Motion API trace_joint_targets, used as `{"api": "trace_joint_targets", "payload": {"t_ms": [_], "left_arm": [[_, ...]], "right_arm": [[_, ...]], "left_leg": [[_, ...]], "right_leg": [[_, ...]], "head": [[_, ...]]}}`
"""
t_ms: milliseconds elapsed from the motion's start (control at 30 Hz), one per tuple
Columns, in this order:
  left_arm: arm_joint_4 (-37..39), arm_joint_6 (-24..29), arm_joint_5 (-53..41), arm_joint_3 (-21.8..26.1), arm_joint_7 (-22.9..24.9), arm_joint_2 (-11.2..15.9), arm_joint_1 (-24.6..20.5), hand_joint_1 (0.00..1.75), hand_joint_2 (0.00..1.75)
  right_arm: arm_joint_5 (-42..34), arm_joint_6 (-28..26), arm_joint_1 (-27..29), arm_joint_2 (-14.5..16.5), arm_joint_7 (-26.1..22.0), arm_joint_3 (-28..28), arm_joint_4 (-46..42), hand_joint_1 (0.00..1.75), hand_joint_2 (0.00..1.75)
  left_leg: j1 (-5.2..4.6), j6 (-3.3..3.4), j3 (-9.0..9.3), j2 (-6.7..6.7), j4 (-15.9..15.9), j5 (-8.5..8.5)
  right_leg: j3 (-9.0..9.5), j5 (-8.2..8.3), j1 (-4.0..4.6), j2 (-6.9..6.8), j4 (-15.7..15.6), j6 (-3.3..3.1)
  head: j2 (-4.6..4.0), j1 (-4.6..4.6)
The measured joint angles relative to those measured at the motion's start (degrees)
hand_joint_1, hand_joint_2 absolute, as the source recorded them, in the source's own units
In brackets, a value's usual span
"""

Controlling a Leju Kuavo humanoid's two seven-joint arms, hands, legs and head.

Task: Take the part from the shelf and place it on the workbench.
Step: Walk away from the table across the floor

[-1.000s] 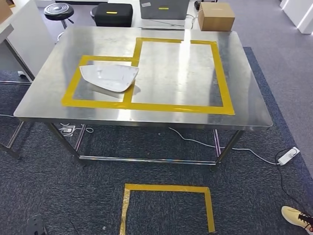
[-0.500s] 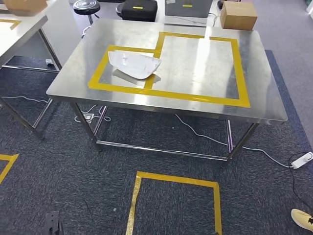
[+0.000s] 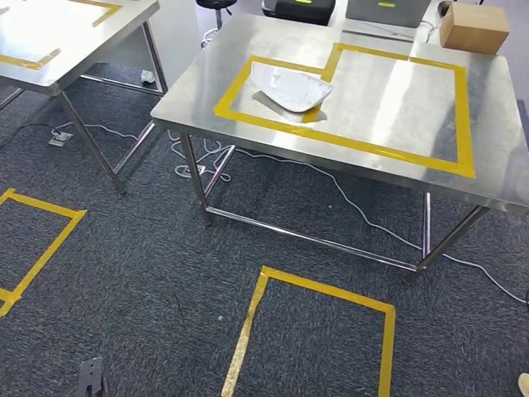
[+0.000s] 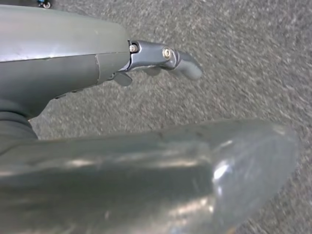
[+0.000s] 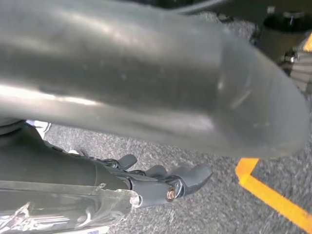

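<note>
No text, brand, number or sign can be read in any of the views. The cardboard box (image 3: 474, 27) at the far edge of the counter (image 3: 499, 157) carries no legible print. The dark case (image 3: 298, 9) behind the counter has a small yellow strip on it, too small to tell whether it bears writing. The yellow tape (image 3: 462, 107) on the counter and the yellow tape outlines on the floor (image 3: 156, 281) are plain lines without lettering. The white part (image 3: 288, 87) shows no readable marking.
</note>
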Motion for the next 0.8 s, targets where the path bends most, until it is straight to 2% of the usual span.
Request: {"api": "trace_joint_targets", "payload": {"t_ms": [33, 67, 100, 133, 167, 200, 233, 267, 300, 333, 367, 400, 433, 467, 500, 533, 567, 600, 667, 700, 733, 767, 800], "left_arm": [[0.03, 0.02, 0.00, -0.03, 0.02, 0.04, 0.26, 0.00, 0.00], [0.06, 0.04, -0.01, -0.04, 0.06, 0.12, 0.46, 0.00, 0.00], [0.07, 0.08, -0.04, -0.04, 0.09, 0.20, 0.51, 0.00, 0.00], [0.08, 0.08, -0.09, -0.06, 0.13, 0.25, 0.40, 0.00, 0.00], [0.08, 0.07, -0.14, -0.09, 0.14, 0.25, 0.26, 0.00, 0.00], [0.08, 0.05, -0.18, -0.11, 0.14, 0.23, 0.14, 0.00, 0.00], [0.09, 0.03, -0.18, -0.13, 0.15, 0.22, 0.12, 0.00, 0.00], [0.09, 0.03, -0.18, -0.13, 0.15, 0.23, 0.14, 0.00, 0.00], [0.10, 0.03, -0.18, -0.13, 0.16, 0.25, 0.16, 0.00, 0.00], [0.10, 0.01, -0.19, -0.13, 0.16, 0.25, 0.15, 0.00, 0.00], [0.10, -0.02, -0.21, -0.13, 0.16, 0.22, 0.07, 0.00, 0.00], [0.10, -0.05, -0.24, -0.13, 0.16, 0.18, -0.02, 0.00, 0.00], [0.10, -0.10, -0.28, -0.13, 0.16, 0.15, -0.09, 0.00, 0.00], [0.10, -0.16, -0.31, -0.13, 0.17, 0.13, -0.11, 0.00, 0.00], [0.10, -0.20, -0.34, -0.13, 0.20, 0.14, -0.04, 0.00, 0.00], [0.13, -0.23, -0.35, -0.14, 0.25, 0.18, 0.09, 0.00, 0.00], [0.15, -0.25, -0.35, -0.14, 0.30, 0.22, 0.24, 0.00, 0.00], [0.18, -0.25, -0.35, -0.15, 0.38, 0.25, 0.35, 0.00, 0.00], [0.21, -0.25, -0.36, -0.17, 0.48, 0.23, 0.22, 0.00, 0.00], [0.21, -0.25, -0.37, -0.18, 0.51, 0.17, 0.08, 0.00, 0.00], [0.21, -0.28, -0.37, -0.19, 0.51, 0.12, -0.02, 0.00, 0.00], [0.21, -0.41, -0.36, -0.19, 0.54, 0.08, -0.05, 0.00, 0.00], [0.21, -0.64, -0.35, -0.19, 0.60, 0.08, -0.03, 0.00, 0.00]], "right_arm": [[0.01, -0.01, 0.05, 0.02, 0.01, 0.00, 0.01, 0.00, 0.00], [0.02, -0.02, 0.20, 0.04, 0.01, 0.00, 0.02, 0.00, 0.00], [0.03, -0.03, 0.39, 0.06, 0.02, 0.00, 0.03, 0.00, 0.00], [0.05, -0.04, 0.53, 0.08, 0.02, 0.00, 0.04, 0.00, 0.00], [0.08, -0.05, 0.61, 0.09, 0.02, 0.00, 0.04, 0.00, 0.00], [0.09, -0.05, 0.61, 0.10, 0.02, 0.00, 0.04, 0.00, 0.00], [0.11, -0.07, 0.54, 0.10, 0.02, 0.00, 0.04, 0.00, 0.00], [0.14, -0.09, 0.48, 0.10, 0.02, 0.00, 0.04, 0.00, 0.00], [0.17, -0.13, 0.43, 0.09, 0.02, 0.00, 0.04, 0.00, 0.00], [0.21, -0.21, 0.38, 0.09, 0.02, 0.01, 0.04, 0.00, 0.00], [0.25, -0.30, 0.30, 0.09, 0.02, 0.01, 0.04, 0.00, 0.00], [0.27, -0.42, 0.24, 0.09, 0.02, 0.02, 0.04, 0.00, 0.00], [0.30, -0.52, 0.18, 0.10, 0.01, 0.02, 0.04, 0.00, 0.00], [0.33, -0.60, 0.13, 0.11, 0.01, 0.02, 0.04, 0.00, 0.00], [0.34, -0.65, 0.12, 0.12, 0.01, 0.02, 0.04, 0.00, 0.00], [0.36, -0.67, 0.08, 0.14, 0.03, 0.02, 0.04, 0.00, 0.00], [0.35, -0.69, 0.00, 0.16, 0.04, 0.02, 0.04, 0.00, 0.00], [0.35, -0.72, -0.05, 0.18, 0.05, 0.02, 0.04, 0.00, 0.00], [0.34, -0.82, 0.02, 0.20, 0.08, 0.02, 0.04, 0.00, 0.00], [0.35, -0.87, 0.12, 0.20, 0.08, 0.02, 0.04, 0.00, 0.00], [0.35, -0.91, 0.19, 0.20, 0.09, 0.02, 0.04, 0.00, 0.00], [0.35, -0.94, 0.20, 0.20, 0.08, 0.02, 0.04, 0.00, 0.00], [0.36, -0.97, 0.18, 0.20, 0.08, 0.02, 0.04, 0.00, 0.00]], "left_leg": [[-0.11, 0.72, -0.57, -0.38, 0.04, 0.51], [-0.18, 1.36, -1.16, -0.86, 0.07, 1.13], [-0.19, 1.93, -1.89, -1.36, 0.06, 1.84], [-0.23, 2.31, -2.74, -1.98, 0.07, 2.59], [-0.34, 2.53, -3.66, -2.72, 0.08, 3.36], [-0.48, 2.66, -4.60, -3.45, 0.10, 4.09], [-0.63, 2.71, -5.54, -4.18, 0.13, 4.83], [-0.75, 2.70, -6.43, -4.90, 0.15, 5.54], [-0.82, 2.64, -7.23, -5.64, 0.17, 6.22], [-0.85, 2.53, -7.99, -6.44, 0.18, 6.93], [-0.91, 2.34, -8.66, -7.21, 0.20, 7.62], [-0.91, 2.11, -9.14, -7.94, 0.18, 8.30], [-0.87, 1.81, -9.46, -8.60, 0.11, 8.96], [-0.79, 1.44, -9.67, -9.19, 0.00, 9.58], [-0.69, 1.03, -9.82, -9.82, -0.21, 10.23], [-0.56, 0.69, -10.07, -10.04, -0.27, 10.52], [-0.57, 0.46, -10.49, -9.38, 0.10, 9.89], [-0.60, 0.30, -11.12, -8.16, 1.31, 8.05], [-0.59, -0.05, -12.85, -5.19, 7.10, 1.73], [-0.48, -0.35, -13.71, -4.51, 11.05, -0.91], [-0.32, -0.68, -14.19, -4.24, 14.56, -2.04], [-0.15, -0.98, -14.04, -4.10, 16.85, -1.61], [0.02, -1.23, -13.06, -3.94, 17.36, -0.06]], "right_leg": [[-0.13, -0.22, -0.26, 0.49, 0.08, 0.35], [-0.43, -1.54, -0.47, 1.78, 0.86, 0.68], [-1.00, -3.88, -0.59, 3.48, 2.71, 0.95], [-1.82, -7.09, -0.61, 5.38, 5.80, 1.08], [-2.71, -10.15, -0.51, 6.49, 9.66, 1.00], [-3.35, -12.23, -0.35, 6.96, 13.29, 0.81], [-3.39, -13.09, -0.17, 7.16, 15.80, 0.53], [-2.49, -12.64, 0.02, 7.27, 16.36, 0.17], [-0.59, -11.26, 0.21, 7.50, 14.81, -0.24], [2.35, -9.70, 0.37, 8.31, 11.33, -0.71], [5.64, -9.03, 0.44, 9.69, 6.71, -1.20], [8.47, -8.83, 0.45, 10.95, 2.61, -1.33], [10.29, -9.06, 0.48, 11.98, -0.39, -1.38], [10.93, -9.42, 0.57, 12.30, -1.78, -1.31], [10.78, -9.11, 0.67, 11.88, -1.91, -1.20], [10.27, -8.61, 0.66, 11.21, -1.95, -1.50], [9.77, -8.00, 0.62, 10.53, -2.00, -1.88], [9.13, -7.26, 0.53, 9.76, -2.14, -2.28], [7.63, -5.78, 0.50, 8.07, -2.28, -2.77], [6.81, -5.08, 0.53, 7.09, -2.23, -2.81], [5.95, -4.42, 0.55, 6.10, -2.17, -2.76], [5.06, -3.79, 0.55, 5.15, -2.06, -2.64], [4.12, -3.23, 0.54, 4.30, -1.88, -2.46]], "head": [[0.00, 0.00], [0.00, 0.02], [0.00, 0.05], [0.00, 0.16], [0.00, 0.26], [0.00, 0.36], [0.00, 0.43], [0.00, 0.42], [0.00, 0.41], [0.00, 0.41], [0.00, 0.41], [0.00, 0.36], [-0.01, 0.42], [-0.01, 0.54], [-0.01, 0.63], [-0.01, 0.78], [0.00, 0.76], [0.00, 0.53], [0.00, 0.12], [0.00, -0.04], [0.00, -0.05], [0.00, -0.06], [0.00, -0.07]]}}
